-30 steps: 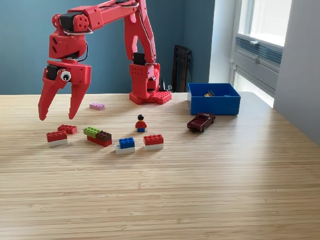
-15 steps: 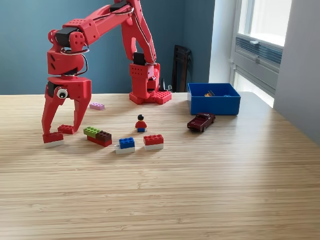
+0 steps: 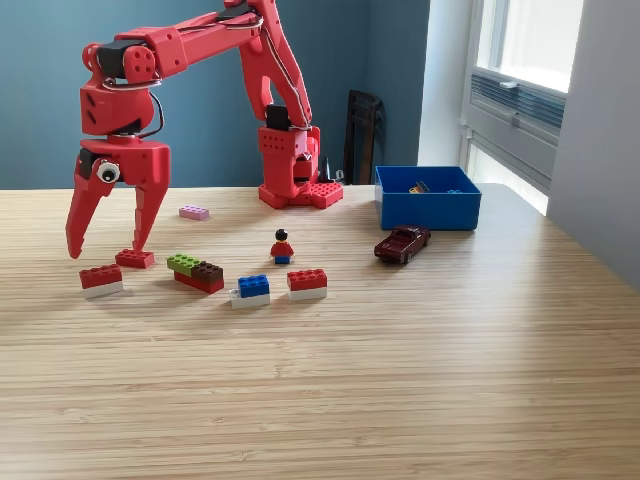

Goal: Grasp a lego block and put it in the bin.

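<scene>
In the exterior view my red gripper (image 3: pixel 105 248) hangs open over the table's left side, with nothing between its fingers. Its tips hover just above a red-and-white lego brick (image 3: pixel 101 281) and beside a small red brick (image 3: pixel 134 259). More bricks lie to the right: a green, brown and red one (image 3: pixel 196 272), a blue-and-white one (image 3: pixel 251 290), a red-and-white one (image 3: pixel 307 283), and a pink one (image 3: pixel 194 212) farther back. The blue bin (image 3: pixel 427 210) stands at the back right with small items inside.
A minifigure (image 3: pixel 282 246) stands mid-table and a dark red toy car (image 3: pixel 402 243) sits in front of the bin. The arm's red studded base (image 3: pixel 298 190) is at the back centre. A window and wall lie beyond the table's right edge.
The gripper came down with one finger against the leftmost red-and-white brick, then lifted and shifted left without it. That brick slid slightly left and stays on the table.
</scene>
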### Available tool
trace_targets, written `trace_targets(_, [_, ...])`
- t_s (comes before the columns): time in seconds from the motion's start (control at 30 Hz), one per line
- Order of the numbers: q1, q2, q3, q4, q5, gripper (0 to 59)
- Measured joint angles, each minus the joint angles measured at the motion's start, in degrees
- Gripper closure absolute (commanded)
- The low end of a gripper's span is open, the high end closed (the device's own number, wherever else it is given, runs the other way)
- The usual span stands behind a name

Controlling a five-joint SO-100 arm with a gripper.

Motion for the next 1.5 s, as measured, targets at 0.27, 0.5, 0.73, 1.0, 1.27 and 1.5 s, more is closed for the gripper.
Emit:
trace_targets(0.27, [2.11, 0.0, -3.52, 1.23, 0.0, 29.8])
trace_targets(0.5, [2.72, -0.79, -3.6, 1.23, 0.88, 30.1])
trace_targets(0.73, [2.72, -4.83, -5.54, 1.23, 1.23, 29.9])
trace_targets(1.0, [2.72, -9.32, -9.05, 1.23, 1.85, 29.8])
trace_targets(1.27, [1.67, -11.07, -11.95, 2.81, 3.87, 29.8])
trace_targets(1.5, [-0.26, -11.25, -12.04, 3.08, 5.45, 29.8])
